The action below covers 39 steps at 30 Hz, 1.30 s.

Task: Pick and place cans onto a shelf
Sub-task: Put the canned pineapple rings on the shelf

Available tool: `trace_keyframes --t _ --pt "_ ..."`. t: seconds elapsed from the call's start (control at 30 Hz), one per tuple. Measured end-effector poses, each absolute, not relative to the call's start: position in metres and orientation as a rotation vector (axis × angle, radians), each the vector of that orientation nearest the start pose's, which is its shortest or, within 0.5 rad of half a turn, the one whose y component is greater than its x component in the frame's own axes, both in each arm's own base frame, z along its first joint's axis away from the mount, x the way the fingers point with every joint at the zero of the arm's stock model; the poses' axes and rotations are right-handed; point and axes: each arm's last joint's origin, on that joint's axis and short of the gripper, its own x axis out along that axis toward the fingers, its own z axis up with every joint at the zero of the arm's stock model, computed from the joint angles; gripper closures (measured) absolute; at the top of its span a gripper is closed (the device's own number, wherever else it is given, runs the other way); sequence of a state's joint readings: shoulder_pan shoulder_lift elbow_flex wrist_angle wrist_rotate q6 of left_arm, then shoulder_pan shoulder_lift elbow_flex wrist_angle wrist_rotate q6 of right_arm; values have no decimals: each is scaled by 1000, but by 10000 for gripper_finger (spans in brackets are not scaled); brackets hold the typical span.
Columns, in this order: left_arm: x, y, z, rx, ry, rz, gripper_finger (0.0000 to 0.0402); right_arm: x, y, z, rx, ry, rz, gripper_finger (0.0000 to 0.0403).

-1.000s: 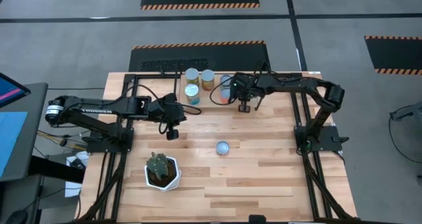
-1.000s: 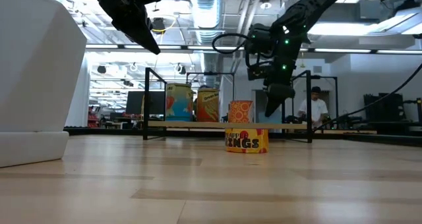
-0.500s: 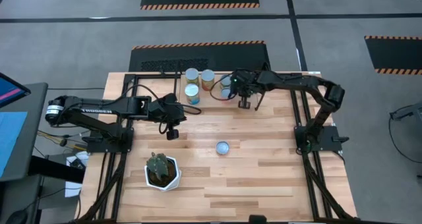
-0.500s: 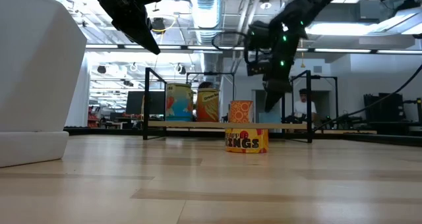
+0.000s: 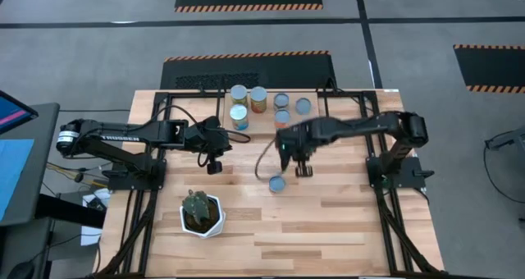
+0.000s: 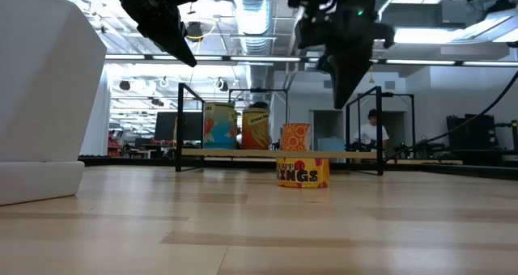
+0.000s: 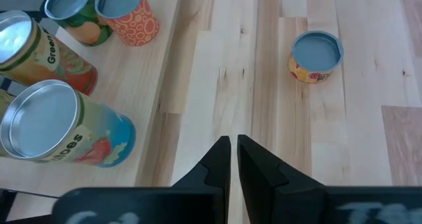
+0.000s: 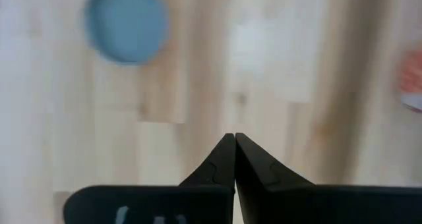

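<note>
Your right hand (image 5: 303,170): closed, empty, above tabletop (image 5: 328,221) beside lone can (image 5: 277,183) | your left hand (image 5: 213,167): closed, empty, waiting by shelf (image 5: 246,130)

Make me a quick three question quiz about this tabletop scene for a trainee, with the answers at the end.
1. True or false: the right tool grips a can.
2. How many cans stand on the low light-wood shelf?
3. Which lies nearest the short yellow-labelled can with a blue top: A the left tool, B the right tool, C the white hexagonal cactus pot?

Key: 1 false, it is shut and empty. 2 six. 3 B.
</note>
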State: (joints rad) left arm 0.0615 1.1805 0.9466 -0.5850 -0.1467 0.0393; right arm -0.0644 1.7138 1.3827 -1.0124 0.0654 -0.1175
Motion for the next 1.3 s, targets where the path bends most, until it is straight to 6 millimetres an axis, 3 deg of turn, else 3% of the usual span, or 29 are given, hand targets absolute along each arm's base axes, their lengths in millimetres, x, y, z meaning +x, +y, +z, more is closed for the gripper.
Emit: trace_keyframes --t 0.23,0.47,0.57,0.8,0.97,1.13,1.3 --pt "237 19 279 72 823 180 383 343 37 233 -183 1157 87 374" --pt "237 19 279 73 824 180 383 356 69 228 -221 986 163 370" --pt "237 19 279 72 825 180 383 360 75 222 -224 978 206 348" --pt "236 19 278 72 832 180 383 370 77 184 -223 1093 222 268" --pt "236 19 278 48 830 190 383 373 75 173 -222 1133 216 225" --pt "236 19 278 38 830 191 383 373 74 158 -199 1207 191 212" --pt "236 19 278 37 826 191 383 373 76 145 -190 1260 163 228"
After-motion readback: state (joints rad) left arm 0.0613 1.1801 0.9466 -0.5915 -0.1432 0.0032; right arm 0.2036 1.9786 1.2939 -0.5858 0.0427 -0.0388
